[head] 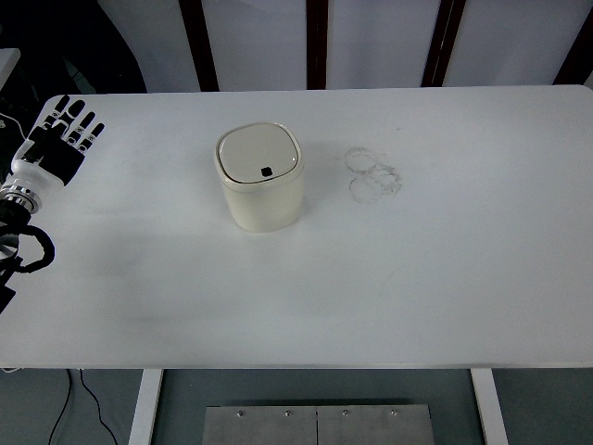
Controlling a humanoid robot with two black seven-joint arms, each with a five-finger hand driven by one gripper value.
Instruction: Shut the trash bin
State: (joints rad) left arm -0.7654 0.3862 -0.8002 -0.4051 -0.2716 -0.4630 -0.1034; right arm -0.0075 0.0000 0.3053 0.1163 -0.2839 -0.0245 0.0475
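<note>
A cream trash bin (261,179) with rounded corners stands upright on the white table (371,278), left of centre. Its lid lies flat and closed, with a small black button near the front edge of the top. My left hand (63,137) rests flat at the table's far left edge, fingers spread and holding nothing, well apart from the bin. My right arm is out of view.
Faint ring-shaped smudges (372,172) mark the tabletop to the right of the bin. A black cable (28,248) loops by my left wrist. Dark vertical posts and white panels stand behind the table.
</note>
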